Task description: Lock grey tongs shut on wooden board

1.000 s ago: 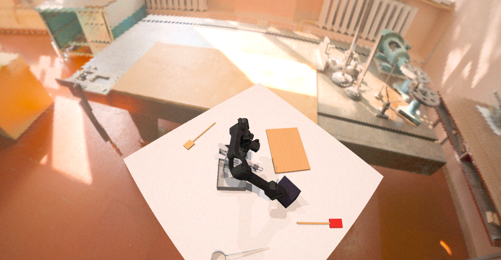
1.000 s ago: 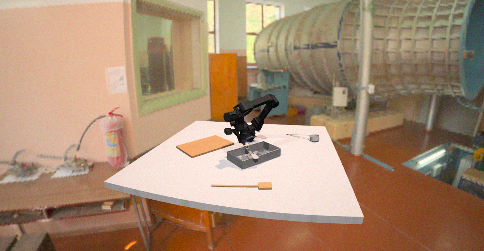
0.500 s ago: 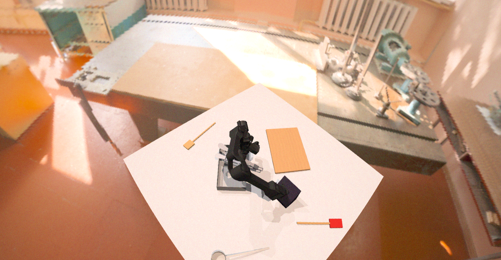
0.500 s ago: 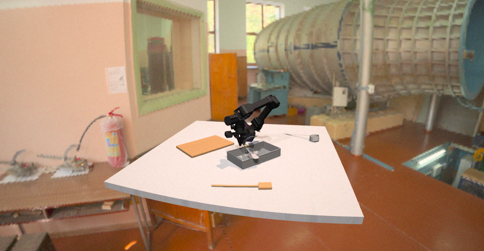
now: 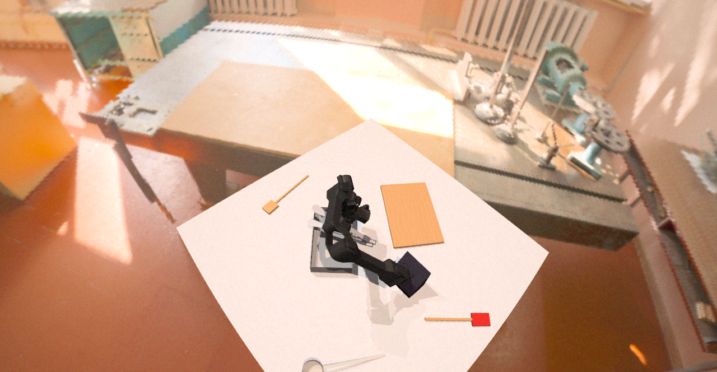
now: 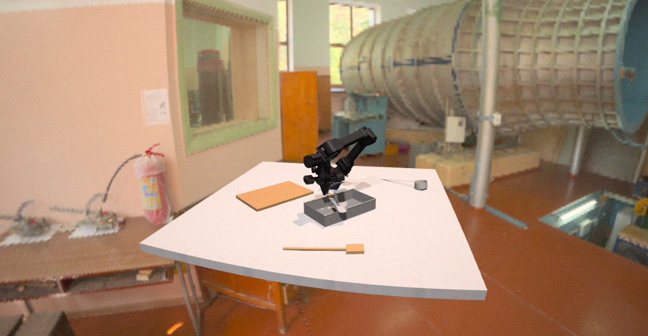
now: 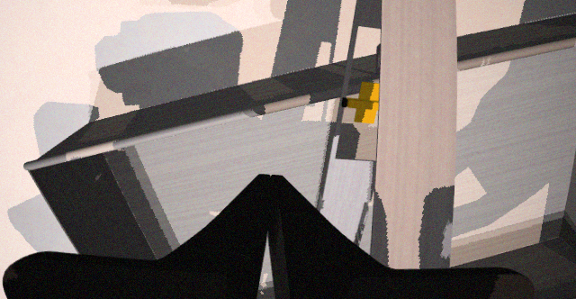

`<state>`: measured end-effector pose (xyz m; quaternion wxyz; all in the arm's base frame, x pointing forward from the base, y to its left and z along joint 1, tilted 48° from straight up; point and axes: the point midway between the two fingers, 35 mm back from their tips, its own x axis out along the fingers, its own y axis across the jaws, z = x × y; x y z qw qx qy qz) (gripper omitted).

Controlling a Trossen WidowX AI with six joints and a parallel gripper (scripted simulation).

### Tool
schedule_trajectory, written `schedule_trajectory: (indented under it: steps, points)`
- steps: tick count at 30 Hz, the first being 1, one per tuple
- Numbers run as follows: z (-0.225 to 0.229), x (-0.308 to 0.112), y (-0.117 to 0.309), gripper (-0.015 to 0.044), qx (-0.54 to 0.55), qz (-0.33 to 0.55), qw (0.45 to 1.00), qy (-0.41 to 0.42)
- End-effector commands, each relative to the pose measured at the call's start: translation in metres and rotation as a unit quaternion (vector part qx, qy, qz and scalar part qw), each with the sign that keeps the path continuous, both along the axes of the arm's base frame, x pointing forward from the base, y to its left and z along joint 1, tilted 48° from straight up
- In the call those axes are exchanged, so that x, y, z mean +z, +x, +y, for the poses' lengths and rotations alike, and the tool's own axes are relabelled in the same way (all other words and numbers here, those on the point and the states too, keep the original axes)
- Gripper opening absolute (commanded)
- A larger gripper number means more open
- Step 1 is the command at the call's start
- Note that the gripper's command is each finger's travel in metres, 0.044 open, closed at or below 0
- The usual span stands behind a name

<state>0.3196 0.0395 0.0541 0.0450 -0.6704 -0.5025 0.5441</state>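
The grey tongs lie across the dark roasting tin. Their two broad ends stand apart over the tin's rim in the top view; the narrow end points toward the board. A yellow piece shows beside the near arm in the wrist view. My gripper is shut and empty, its fingertips together, left of the near tongs arm in the wrist view. My arm hides the tongs' middle in the top view. The wooden board lies flat beside the tin, with nothing on it.
A wooden spatula lies on the tin's far side from my arm base. A red-bladed spatula lies near the table's right edge in the top view. A grey round cup with a long handle lies near another edge.
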Motion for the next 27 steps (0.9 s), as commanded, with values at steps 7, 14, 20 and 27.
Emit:
schedule_trajectory:
  steps: [7,14,20,27]
  points:
    - [0.011,0.010,-0.011,-0.0150,-0.001,0.005,1.000,0.003]
    - [0.016,0.017,-0.018,-0.0150,-0.001,0.006,1.000,0.003]
    - [0.021,0.023,-0.024,-0.0150,-0.001,0.006,1.000,0.003]
    - [0.027,0.030,-0.032,-0.0150,-0.001,0.006,1.000,0.003]
